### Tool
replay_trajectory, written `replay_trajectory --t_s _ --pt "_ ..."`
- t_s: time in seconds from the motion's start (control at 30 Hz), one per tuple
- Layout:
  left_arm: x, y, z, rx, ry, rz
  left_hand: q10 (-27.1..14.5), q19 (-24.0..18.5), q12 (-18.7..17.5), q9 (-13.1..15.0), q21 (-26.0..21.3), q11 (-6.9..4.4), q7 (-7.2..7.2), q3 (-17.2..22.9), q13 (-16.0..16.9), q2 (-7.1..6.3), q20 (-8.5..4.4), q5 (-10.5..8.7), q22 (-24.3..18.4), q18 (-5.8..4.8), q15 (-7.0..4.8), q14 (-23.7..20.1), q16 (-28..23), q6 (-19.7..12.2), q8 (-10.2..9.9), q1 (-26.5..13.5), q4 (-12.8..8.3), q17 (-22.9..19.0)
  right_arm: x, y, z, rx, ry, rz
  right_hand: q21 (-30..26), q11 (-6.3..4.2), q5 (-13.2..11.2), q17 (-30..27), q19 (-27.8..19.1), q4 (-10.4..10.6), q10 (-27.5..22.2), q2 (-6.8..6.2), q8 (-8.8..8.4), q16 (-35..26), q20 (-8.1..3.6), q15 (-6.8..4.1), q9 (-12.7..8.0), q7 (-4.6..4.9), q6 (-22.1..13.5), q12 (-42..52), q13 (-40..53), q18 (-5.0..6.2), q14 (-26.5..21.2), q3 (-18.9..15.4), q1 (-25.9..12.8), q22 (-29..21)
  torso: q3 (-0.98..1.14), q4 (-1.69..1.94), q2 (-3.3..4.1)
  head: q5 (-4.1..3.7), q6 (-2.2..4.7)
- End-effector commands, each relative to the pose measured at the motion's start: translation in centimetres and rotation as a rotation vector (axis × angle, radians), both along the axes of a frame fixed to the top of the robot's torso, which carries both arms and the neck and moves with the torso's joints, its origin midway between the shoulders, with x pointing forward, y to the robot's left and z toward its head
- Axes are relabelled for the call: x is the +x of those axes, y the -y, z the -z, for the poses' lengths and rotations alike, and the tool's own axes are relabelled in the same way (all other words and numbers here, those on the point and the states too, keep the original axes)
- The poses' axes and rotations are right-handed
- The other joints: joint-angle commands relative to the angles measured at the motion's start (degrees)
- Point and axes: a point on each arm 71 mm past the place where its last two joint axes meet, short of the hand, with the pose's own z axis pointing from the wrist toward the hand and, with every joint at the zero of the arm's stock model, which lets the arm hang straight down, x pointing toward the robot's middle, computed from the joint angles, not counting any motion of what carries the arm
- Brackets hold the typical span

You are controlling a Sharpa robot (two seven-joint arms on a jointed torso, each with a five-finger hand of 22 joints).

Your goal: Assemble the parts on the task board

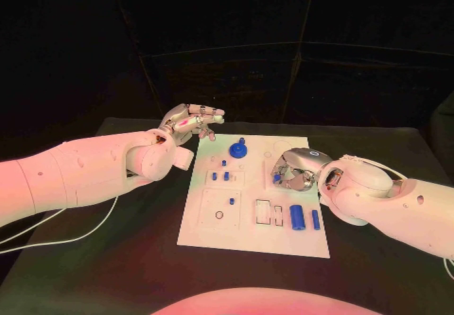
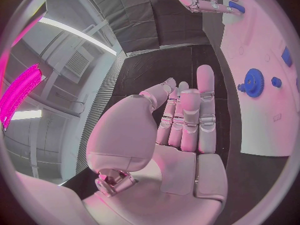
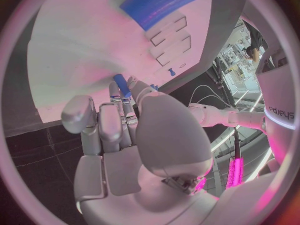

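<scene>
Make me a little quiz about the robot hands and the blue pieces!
1. Fill in: the blue gear sits on the white ____.
2. True or false: the left hand holds nothing, and its fingers are apart.
3. What does the right hand hold? A: the gear. B: a small blue part. C: nothing.
Key: 1 task board; 2 true; 3 B.

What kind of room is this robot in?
Probably a robotics lab or test room. A white task board with small blue parts lies on a black table, dark curtains hang behind, and benches with equipment stand nearby.
</scene>
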Motion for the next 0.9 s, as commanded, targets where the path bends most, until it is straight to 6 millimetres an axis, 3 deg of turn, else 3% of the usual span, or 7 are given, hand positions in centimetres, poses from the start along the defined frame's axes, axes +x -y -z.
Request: replay_trajectory --t_s 0.03,0.2,0.4,0.7,0.9 --pt "0.0 0.2 -0.1 -0.01 -0.001 0.016 -0.3 -0.2 0.3 0.0 -0.2 0.05 0.04 0.0 0.0 0.15 0.07 0.29 -0.1 0.38 -0.03 -0.5 0.3 -0.1 -0.2 -0.1 -0.3 -0.1 0.0 -0.2 -0.4 0.038 0.027 -0.008 0.2 -0.16 -0.5 0.1 0.3 0.0 1.2 0.51 0.12 0.3 -0.02 -0.53 0.1 0.14 0.6 -0.1 0.1 -0.89 1.4 1.0 0.1 0.2 0.0 0.02 0.03 0.04 -0.07" --pt "0.0 0.3 -0.1 -0.009 0.0 0.021 -0.3 -0.2 0.3 0.0 -0.2 0.06 0.06 0.0 0.0 0.13 0.07 0.29 -0.1 0.38 -0.04 -0.5 0.3 -0.2 -0.2 -0.1 -0.3 0.0 -0.1 -0.3 -0.7 0.072 0.053 -0.018 2.5 -1.07 -2.5 0.5 1.8 -0.8 4.6 2.92 2.04 0.8 -0.66 -1.36 0.8 -0.52 4.6 0.4 0.5 -1.56 1.4 5.0 2.2 4.2 0.04 -0.02 0.0 0.12 0.02" --pt "0.0 0.3 -0.1 -0.008 0.0 0.024 -0.3 -0.2 0.3 0.0 -0.2 0.08 0.09 -0.1 0.0 0.07 0.07 0.28 -0.1 0.38 -0.03 -0.5 0.4 -0.2 -0.2 -0.1 -0.3 0.1 -0.1 -0.2 -0.8 0.078 0.067 -0.017 3.0 -1.74 -2.7 -0.2 2.1 -2.6 6.6 3.21 2.85 0.5 -1.39 -2.01 1.2 -1.08 6.4 0.3 0.6 -1.73 1.0 7.2 3.6 5.1 0.0 -0.02 -0.04 0.0 0.01" --pt "0.0 0.1 -0.1 -0.008 0.0 0.023 -0.3 -0.1 0.5 0.0 -0.2 0.03 -0.01 0.0 0.0 0.17 0.06 0.29 -0.1 0.39 -0.05 -0.5 0.5 0.0 -0.1 0.0 -0.4 0.1 -1.0 0.1 -1.7 0.149 0.084 -0.005 3.2 -1.25 -2.7 -0.4 2.0 -2.8 6.0 1.25 1.87 0.5 -1.32 -1.71 1.0 -0.57 5.4 -1.9 0.3 -1.82 0.9 8.2 1.6 5.3 0.0 0.04 -0.1 0.06 -0.01" --pt "0.1 -0.2 -0.1 -0.005 0.001 0.017 -0.3 -0.1 0.5 0.0 -0.3 0.03 -0.01 -0.1 0.0 0.16 0.06 0.28 -0.1 0.39 -0.05 -0.4 0.6 0.0 -0.1 0.0 -0.4 0.2 -2.4 -0.2 -3.2 0.229 0.093 -0.018 3.2 -1.14 -2.7 -0.4 1.9 -2.7 5.9 0.8 1.64 0.5 -1.26 -1.62 0.9 -0.46 5.2 -2.4 0.3 -1.81 0.9 8.5 1.1 5.3 0.0 -0.03 -0.1 0.27 0.04"
